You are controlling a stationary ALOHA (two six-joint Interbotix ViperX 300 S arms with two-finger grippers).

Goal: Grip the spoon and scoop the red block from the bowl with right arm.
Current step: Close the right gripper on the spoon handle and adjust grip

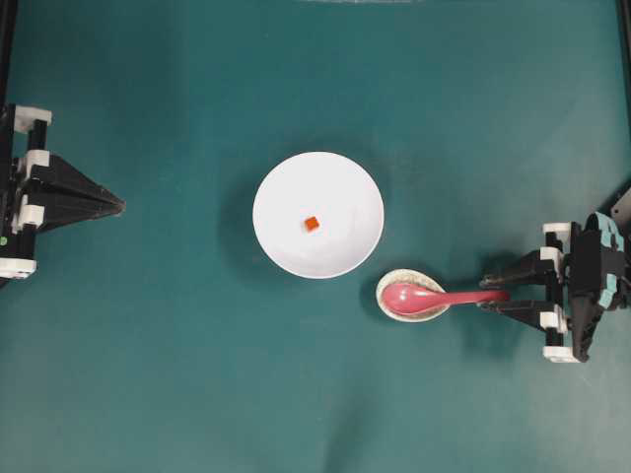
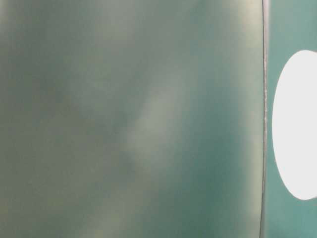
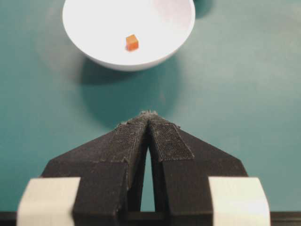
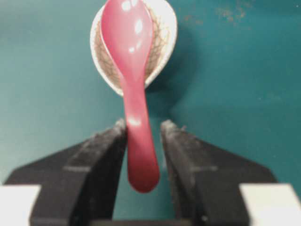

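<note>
Jaws of your right gripper (image 4: pixel 143 136) sit wide either side of the glossy pink-red spoon's (image 4: pixel 131 70) handle near the table's right edge, not squeezing yet. The tiny red-orange block (image 1: pixel 312 224) waits unscooped in the round white bowl (image 1: pixel 340 187), mid-table. Left gripper's (image 3: pixel 149 117) pinched closed.

A small oval speckled grey-white dish (image 1: pixel 412 296) sits right of centre and a little below the middle of the overhead frame on a dark teal table surface (image 1: pixel 177 374) that fills every view, and in the table-level view that surface is only a blur
</note>
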